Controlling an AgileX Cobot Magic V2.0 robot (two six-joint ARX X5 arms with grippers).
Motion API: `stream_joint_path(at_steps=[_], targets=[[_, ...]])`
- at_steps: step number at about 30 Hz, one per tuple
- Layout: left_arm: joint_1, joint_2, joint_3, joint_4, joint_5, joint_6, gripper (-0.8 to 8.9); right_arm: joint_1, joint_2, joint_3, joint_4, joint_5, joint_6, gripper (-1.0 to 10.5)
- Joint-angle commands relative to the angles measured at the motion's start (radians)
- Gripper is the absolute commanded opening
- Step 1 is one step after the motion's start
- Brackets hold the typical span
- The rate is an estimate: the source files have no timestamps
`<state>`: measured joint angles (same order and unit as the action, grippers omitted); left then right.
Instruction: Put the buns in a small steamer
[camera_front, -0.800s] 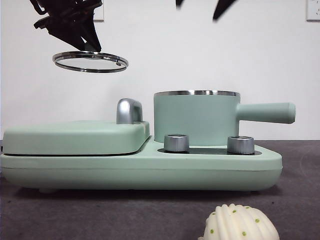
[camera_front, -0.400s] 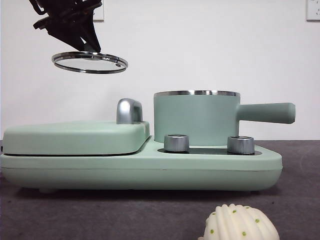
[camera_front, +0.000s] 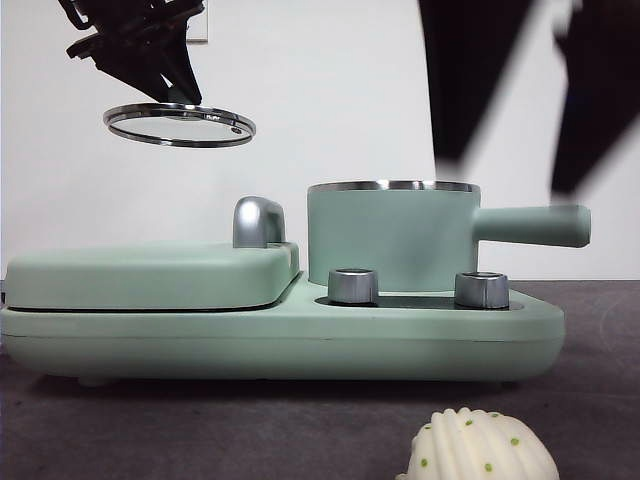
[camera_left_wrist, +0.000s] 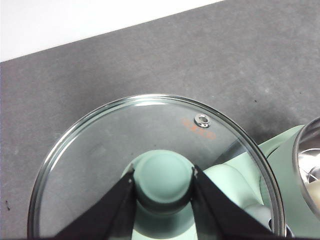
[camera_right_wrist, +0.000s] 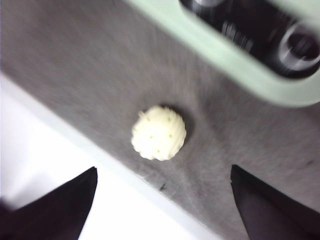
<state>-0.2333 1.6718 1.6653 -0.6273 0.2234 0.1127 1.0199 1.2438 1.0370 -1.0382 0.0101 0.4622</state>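
A domed, ribbed bun (camera_front: 478, 447) with green dots lies on the dark table at the near edge, in front of the appliance. In the right wrist view this bun (camera_right_wrist: 159, 132) lies ahead of my right gripper (camera_right_wrist: 162, 169), whose jaws stand wide apart and well above it. That right gripper (camera_front: 508, 175) hangs blurred over the small steamer's (camera_front: 392, 236) handle side. The mint green steamer stands uncovered. High at the left, my left gripper (camera_front: 165, 90) is shut on the green knob (camera_left_wrist: 163, 177) of the glass lid (camera_front: 180, 124). A pale cream patch shows inside the steamer (camera_left_wrist: 310, 165); what it is I cannot tell.
The steamer stands on a mint green appliance base (camera_front: 280, 340) with two steel knobs (camera_front: 352, 285) in front. A flat green griddle cover (camera_front: 150, 273) with a chrome handle (camera_front: 257, 221) fills the base's left half. The table's near edge (camera_right_wrist: 75, 140) runs close beside the ribbed bun.
The right gripper has dropped from the top edge into the front view's upper right, large and blurred. The left gripper and the lid have stayed where they were.
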Motion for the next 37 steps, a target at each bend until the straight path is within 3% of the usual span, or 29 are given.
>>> stream_joint_path(at_steps=[1,7,16,21,23,31,37], targets=[[-0.003,-0.011,0.035,0.027,0.005,0.010,0.15,0.013,0.025,-0.084,0.112,-0.034,0.052,4.2],[-0.003,-0.011,0.035,0.027,0.005,0.010,0.15,0.012,0.087,-0.225,0.277,-0.063,0.056,4.2],[-0.003,-0.011,0.035,0.027,0.005,0.010,0.15,0.012,0.207,-0.251,0.385,-0.063,0.054,4.2],[-0.003,-0.011,0.035,0.026,0.005,0.010,0.15,0.012,0.222,-0.251,0.395,-0.063,0.055,2.2],[-0.003,-0.011,0.035,0.026,0.005,0.010,0.15,0.012,0.218,-0.249,0.394,-0.066,0.055,1.8],[-0.003,-0.011,0.035,0.024,0.005,0.010,0.15,0.010,0.198,-0.135,0.283,-0.096,0.048,1.8],[-0.003,-0.011,0.035,0.023,0.005,0.010,0.15,-0.012,0.198,0.100,0.026,-0.095,-0.048,1.8]])
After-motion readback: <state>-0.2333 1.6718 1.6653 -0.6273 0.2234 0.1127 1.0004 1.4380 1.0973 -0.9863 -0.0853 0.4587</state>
